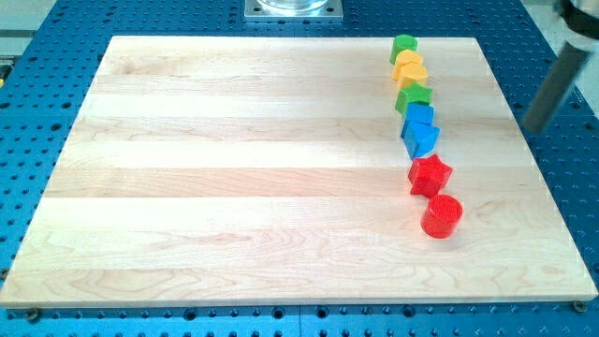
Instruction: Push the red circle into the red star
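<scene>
Red circle (442, 216), a short cylinder standing on its flat end, lies on the wooden board (234, 168) toward the view's lower right; being round, it shows no long axis and no heading. Just above it and slightly to the view's left sits the red star (430, 174); the two are very close, but whether they touch cannot be told from this view. Nothing lies between them. Above the star a near-vertical line of blocks runs toward the view's top edge of the board: a blue block (421, 139) of angular shape, a second blue block (418, 116) pressed against it, a green block (413, 96), a yellow block (410, 71) that may be two pieces packed together, and a green block (403, 47) nearest the board's top edge. These blocks are touching or nearly touching one another. The rest of the board's surface, to the view's left of the line, is bare wood. Rod (552, 89), dark and slanted, appears at the view's upper right, beyond the board's right edge and over the blue perforated table (562, 168); my tip (532, 126) is well apart from every block, to the view's right of the blue blocks. The arm carries no jaws, and the tip touches no block.
</scene>
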`<state>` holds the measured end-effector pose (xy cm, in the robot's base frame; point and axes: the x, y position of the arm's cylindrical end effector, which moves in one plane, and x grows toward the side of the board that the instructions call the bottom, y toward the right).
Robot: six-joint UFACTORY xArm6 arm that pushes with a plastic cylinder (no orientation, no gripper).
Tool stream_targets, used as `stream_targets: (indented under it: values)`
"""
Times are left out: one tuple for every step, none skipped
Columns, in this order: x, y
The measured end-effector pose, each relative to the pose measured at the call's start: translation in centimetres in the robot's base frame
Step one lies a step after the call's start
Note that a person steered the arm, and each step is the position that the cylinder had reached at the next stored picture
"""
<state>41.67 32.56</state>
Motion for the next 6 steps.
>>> stream_targets:
  values:
    - [10.0, -4.7]
    - [15.0, -11.6]
    - [15.0, -16.4]
    - [13.1, -18.1]
    - [13.1, -18.3]
    - [12.7, -14.6]
